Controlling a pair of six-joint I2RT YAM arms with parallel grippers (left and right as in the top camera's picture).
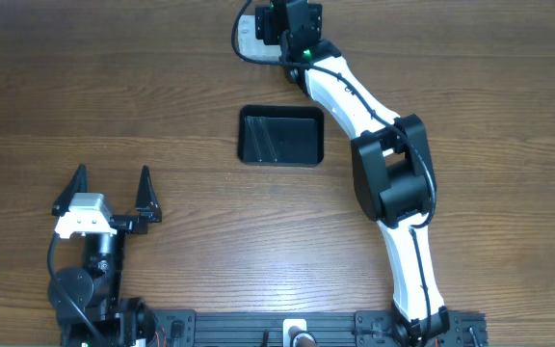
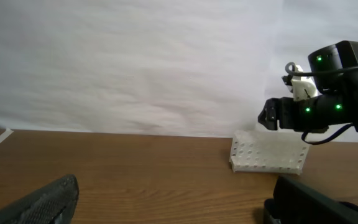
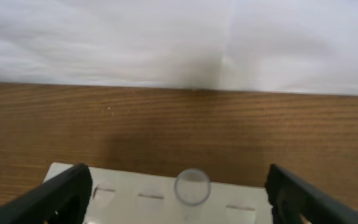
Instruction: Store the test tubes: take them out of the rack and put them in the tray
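A white test tube rack (image 1: 254,42) stands at the far edge of the table, also seen as rack (image 3: 142,199) and rack (image 2: 268,152). One clear tube (image 3: 192,185) stands upright in it, its round top showing. My right gripper (image 3: 185,202) hovers just above the rack, open, with the tube between its spread fingers (image 3: 61,196) and not touched. The black tray (image 1: 280,136) lies mid-table; faint glints show inside, and I cannot tell what they are. My left gripper (image 1: 104,195) rests open near the front left, far from both.
The right arm (image 1: 383,164) stretches from the front right across to the rack, passing just right of the tray. A white wall (image 3: 179,37) rises behind the table's far edge. Bare wood lies between the left gripper and the tray.
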